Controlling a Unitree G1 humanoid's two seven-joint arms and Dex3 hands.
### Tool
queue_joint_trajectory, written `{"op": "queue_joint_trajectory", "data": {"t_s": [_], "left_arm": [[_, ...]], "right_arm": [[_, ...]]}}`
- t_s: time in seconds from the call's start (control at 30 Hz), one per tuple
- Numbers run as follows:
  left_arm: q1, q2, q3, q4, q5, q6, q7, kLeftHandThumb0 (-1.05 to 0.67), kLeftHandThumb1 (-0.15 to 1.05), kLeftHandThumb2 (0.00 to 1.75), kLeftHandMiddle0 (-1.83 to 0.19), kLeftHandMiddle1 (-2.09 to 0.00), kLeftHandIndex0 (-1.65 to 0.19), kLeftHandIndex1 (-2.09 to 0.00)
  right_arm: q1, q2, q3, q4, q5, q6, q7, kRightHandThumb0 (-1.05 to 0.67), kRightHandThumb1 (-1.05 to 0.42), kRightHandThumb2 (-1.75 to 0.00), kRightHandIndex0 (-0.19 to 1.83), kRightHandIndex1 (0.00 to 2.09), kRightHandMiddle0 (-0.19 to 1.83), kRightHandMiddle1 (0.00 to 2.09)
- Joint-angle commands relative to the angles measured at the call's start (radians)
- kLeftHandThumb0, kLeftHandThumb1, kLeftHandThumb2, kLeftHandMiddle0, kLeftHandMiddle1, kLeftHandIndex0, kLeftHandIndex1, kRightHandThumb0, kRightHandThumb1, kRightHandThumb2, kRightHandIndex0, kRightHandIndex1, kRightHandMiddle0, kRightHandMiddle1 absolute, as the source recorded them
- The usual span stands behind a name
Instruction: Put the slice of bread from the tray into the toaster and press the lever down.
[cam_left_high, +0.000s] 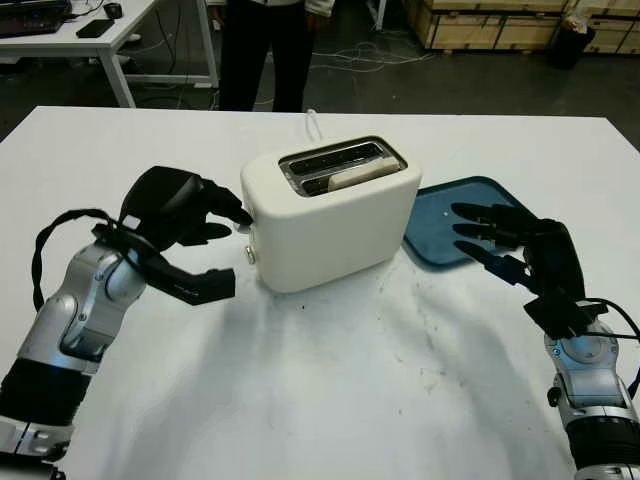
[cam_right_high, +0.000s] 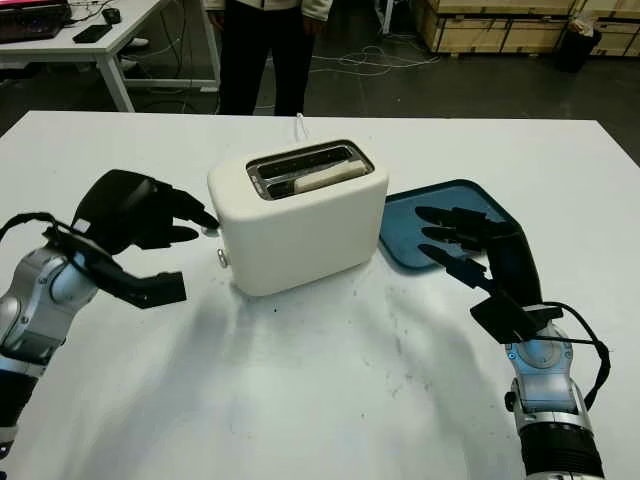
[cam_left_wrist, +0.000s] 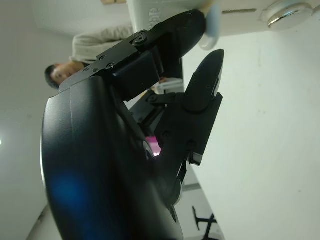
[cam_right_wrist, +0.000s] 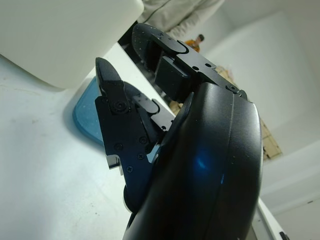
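Note:
The white toaster (cam_left_high: 330, 225) stands mid-table, with a pale slice of bread (cam_left_high: 352, 177) sunk in its nearer slot. My left hand (cam_left_high: 225, 245) is open at the toaster's left end, and its top fingertip (cam_left_wrist: 192, 25) touches the small lever (cam_left_wrist: 210, 30) there. A chrome knob (cam_left_high: 250, 255) sits lower on that same end. The blue tray (cam_left_high: 440, 215) lies to the right of the toaster, with nothing on the part I see. My right hand (cam_left_high: 482, 238) is open, with its fingers over the tray's near edge and holding nothing.
A person in dark trousers (cam_left_high: 262, 50) stands at the table's far side behind the toaster. A white desk (cam_left_high: 80, 35) is at the back left, and wooden crates (cam_left_high: 490, 25) at the back right. The toaster's cord (cam_left_high: 312, 122) runs off behind it.

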Motion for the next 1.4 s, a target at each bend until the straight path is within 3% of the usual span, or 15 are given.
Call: {"op": "queue_joint_trajectory", "data": {"t_s": [0.0,0.47,0.93,1.07,1.23,1.37], "left_arm": [[-0.026,0.019,-0.015,0.02,0.015,0.014,-0.031,-0.18,0.76,0.01,-0.97,-1.23,-1.32,0.0],[-0.048,0.03,-0.034,0.043,0.019,0.006,-0.056,-0.26,0.8,0.01,-0.94,-1.28,-1.3,-0.01],[0.003,0.018,-0.039,0.003,0.011,0.016,-0.063,-0.29,0.82,0.01,-0.94,-1.19,-1.29,0.0],[0.017,0.009,-0.06,0.008,0.017,0.014,-0.064,-0.29,0.82,0.0,-0.89,-1.39,-1.33,-0.02],[0.053,-0.014,-0.126,0.024,0.031,0.016,-0.085,-0.32,0.84,0.01,-0.89,-1.31,-1.31,-0.01],[0.091,-0.068,-0.21,0.036,0.055,0.115,-0.164,-0.27,0.82,0.01,-0.89,-1.06,-1.24,0.0]], "right_arm": [[0.007,0.004,-0.006,-0.009,0.011,0.006,-0.002,-0.19,-0.89,0.0,1.02,0.0,0.89,0.0],[0.013,-0.001,-0.005,-0.022,0.007,0.02,-0.001,-0.22,-0.89,0.0,1.02,0.0,0.89,0.0],[0.018,-0.002,-0.009,-0.026,0.014,0.019,0.001,-0.24,-0.89,0.0,1.03,0.0,0.9,0.0],[0.031,-0.005,-0.014,-0.039,0.022,0.016,0.005,-0.24,-0.89,0.0,1.03,0.01,0.9,0.0],[0.06,-0.021,-0.025,-0.078,0.013,0.034,0.003,-0.27,-0.9,0.0,1.04,0.01,0.9,0.0],[0.072,-0.03,-0.034,-0.089,0.019,0.033,0.013,-0.31,-0.91,0.0,1.04,0.01,0.9,0.0]]}}
